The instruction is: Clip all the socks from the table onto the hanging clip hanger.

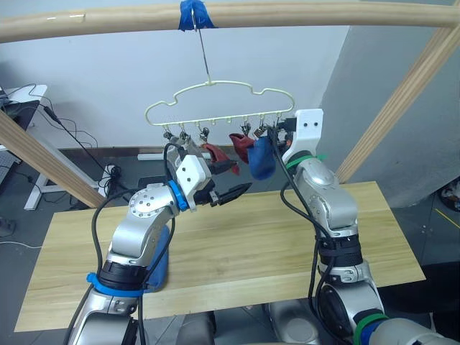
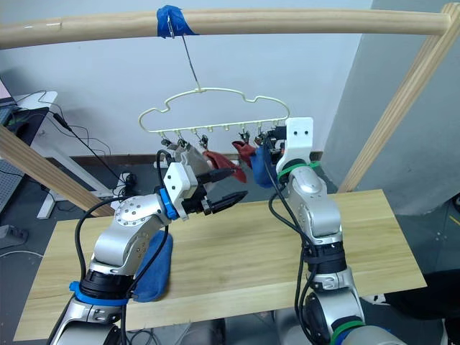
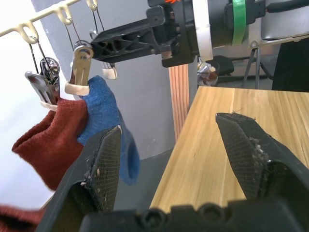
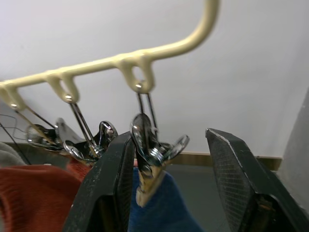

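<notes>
The pale wire clip hanger (image 1: 215, 97) hangs by its hook from the top pole. Two rust red socks (image 1: 241, 146) and a blue sock (image 1: 261, 159) hang from its right-hand clips. My right gripper (image 4: 169, 179) is raised to the rightmost clip (image 4: 149, 159), which is empty; it is open, with a finger on each side of the clip. My left gripper (image 2: 227, 185) hovers open and empty just below the red socks, above the table (image 1: 244, 251). Another blue sock (image 2: 154, 269) lies on the table's left part, partly under my left arm.
A round wooden pole frame (image 1: 302, 13) spans the top, with slanted poles at both sides and blue tape (image 1: 192, 14) where the hook hangs. Behind the table are a white wall, floor cables (image 1: 108, 176) and a desk at far left.
</notes>
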Motion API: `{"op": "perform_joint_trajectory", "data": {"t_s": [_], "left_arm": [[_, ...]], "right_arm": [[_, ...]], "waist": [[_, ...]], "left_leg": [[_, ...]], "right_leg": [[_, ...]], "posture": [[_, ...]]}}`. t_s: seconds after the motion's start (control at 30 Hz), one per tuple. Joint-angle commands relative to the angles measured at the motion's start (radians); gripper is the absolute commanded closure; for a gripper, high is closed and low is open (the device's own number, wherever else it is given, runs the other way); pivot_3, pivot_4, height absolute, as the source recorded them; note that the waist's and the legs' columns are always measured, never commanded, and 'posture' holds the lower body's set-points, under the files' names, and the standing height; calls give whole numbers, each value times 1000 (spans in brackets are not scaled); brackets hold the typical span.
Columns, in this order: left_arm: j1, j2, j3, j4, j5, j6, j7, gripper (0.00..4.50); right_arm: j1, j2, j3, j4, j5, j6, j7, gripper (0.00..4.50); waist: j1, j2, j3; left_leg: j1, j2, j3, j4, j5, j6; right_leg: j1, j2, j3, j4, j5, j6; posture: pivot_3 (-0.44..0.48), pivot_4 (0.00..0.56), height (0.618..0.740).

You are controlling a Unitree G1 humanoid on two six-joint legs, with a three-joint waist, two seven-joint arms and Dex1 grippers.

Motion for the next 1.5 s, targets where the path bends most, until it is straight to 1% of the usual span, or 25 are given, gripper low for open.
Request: {"op": "perform_joint_trajectory", "data": {"t_s": [0.03, 0.37, 0.43, 0.5, 0.97, 1.17, 1.5], "left_arm": [[0, 5, 10, -3, 1, -26, -7, 1011], [4, 3, 4, 12, 5, -44, -10, 1011], [4, 3, 3, 12, 5, -44, -10, 1011], [4, 4, 3, 10, 6, -42, -10, 1011], [0, 3, 0, -10, 6, -22, 4, 1011], [-2, 3, -1, -9, 6, -20, 3, 1011], [-6, 1, -3, -5, 12, -24, 0, 1011]], "right_arm": [[-29, 10, -6, -21, 21, 0, 3, 2109], [-16, 19, 8, -46, 16, 21, -24, 2109], [-11, 20, 12, -50, 16, 23, -26, 2495], [-10, 20, 17, -52, 17, 26, -23, 3018], [-10, 7, 38, -53, 11, 23, -24, 3018], [-9, 42, -3, -55, 33, 33, -68, 3018], [-25, 54, 0, -46, 40, 41, -53, 3018]], "waist": [[0, 0, 0], [0, 0, 0], [0, 0, 0], [0, 0, 0], [0, 0, 0], [0, 0, 0], [-1, 0, 0]], "left_leg": [[0, 0, 0, 0, 0, 0], [0, 0, 0, 0, 0, 0], [0, 0, 0, 0, 0, 0], [0, 0, 0, 0, 0, 0], [0, 0, 0, 0, 0, 0], [0, 0, 0, 0, 0, 0], [0, 0, 0, 0, 0, 0]], "right_leg": [[0, 0, 0, 0, 0, 0], [0, 0, 0, 0, 0, 0], [0, 0, 0, 0, 0, 0], [0, 0, 0, 0, 0, 0], [0, 0, 0, 0, 0, 0], [0, 0, 0, 0, 0, 0], [0, 0, 0, 0, 0, 0]], "posture": [[-229, 177, 730], [-233, 179, 730], [-233, 179, 730], [-233, 179, 730], [-231, 179, 730], [-235, 179, 730], [-237, 176, 730]]}}
